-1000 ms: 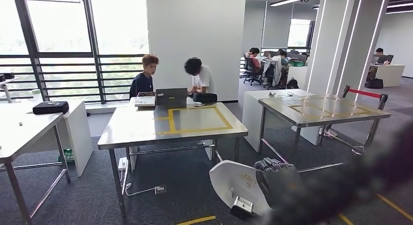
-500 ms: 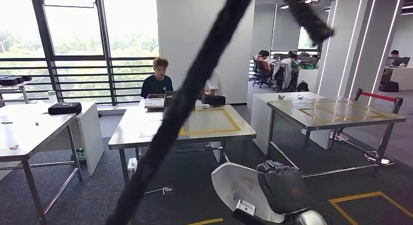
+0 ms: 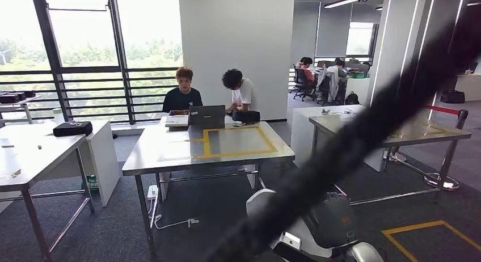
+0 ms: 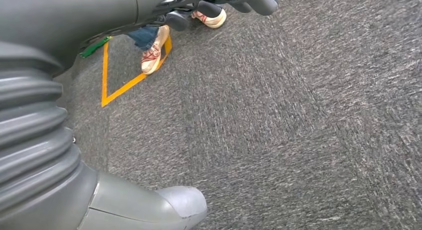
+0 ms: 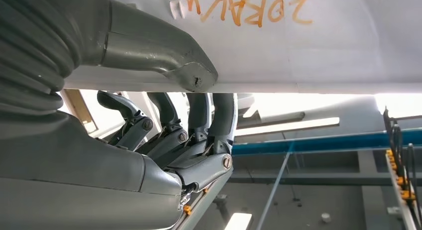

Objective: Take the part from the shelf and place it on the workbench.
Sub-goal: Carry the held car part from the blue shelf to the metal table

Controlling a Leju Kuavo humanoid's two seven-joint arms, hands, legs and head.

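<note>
White part [image 3: 266, 214] seen low center-right in head view, held by right hand [image 3: 334, 219], partly hidden behind blurred dark bar across frame. In right wrist view, thumb [image 5: 164, 56] pressed on part's face w/ orange writing, fingers [image 5: 209, 120] curled round its edge. Workbench [image 3: 170, 151] w/ yellow tape outline at frame center, well apart from part. Left hand [image 4: 64, 155] over grey carpet, nothing held, fingers apart.

- Camera has shifted; workbench [image 3: 170, 154] sits slightly further left in view than half a second ago.
- Blurred dark cable [image 3: 363, 131] now crosses the right hand [image 3: 334, 219] and white part [image 3: 261, 208], partly hiding both.
</note>
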